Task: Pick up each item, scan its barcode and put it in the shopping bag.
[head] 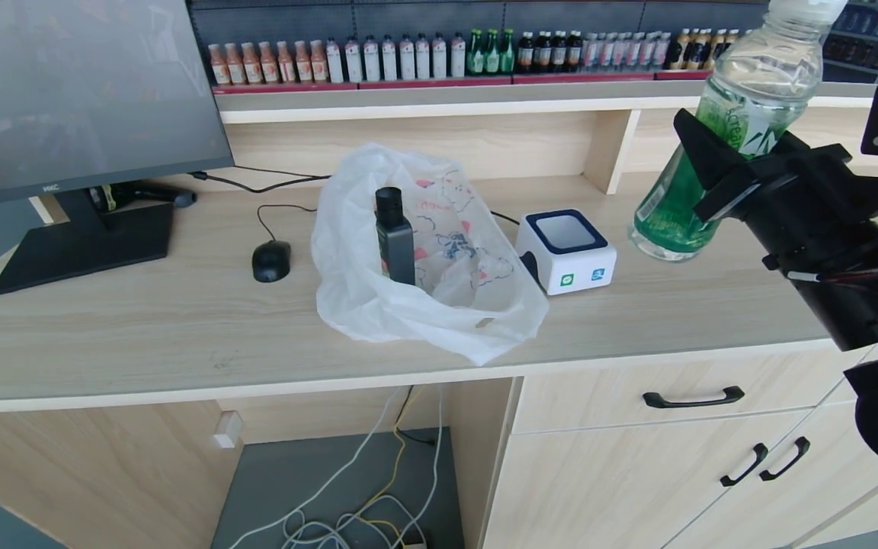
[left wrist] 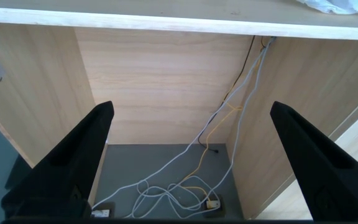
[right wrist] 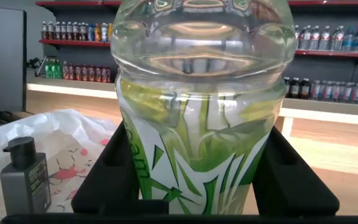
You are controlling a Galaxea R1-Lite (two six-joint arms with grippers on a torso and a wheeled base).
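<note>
Right gripper (head: 694, 164) squeezes green bottle (head: 744, 99), held high near scanner (head: 565, 252), likely ready for barcode beep. Shopping bag (head: 363, 290) sits open beside scanner, dark bottle (head: 395, 240) standing inside. Left gripper (left wrist: 191, 162) wide open, empty, in front of counter (head: 142, 328), out of way.

The head view's top edge is cutting off the cap of the green-labelled bottle (head: 759, 84), and the right pincer (head: 690, 164) is covering part of its label. The monitor (head: 81, 84) is running past the top and left edges. Both fingers (left wrist: 73, 168) of the left pincer (left wrist: 191, 112) are running off the left wrist view's lower edge. The shelf bottles (head: 439, 57) are showing too small to tell their labels.
</note>
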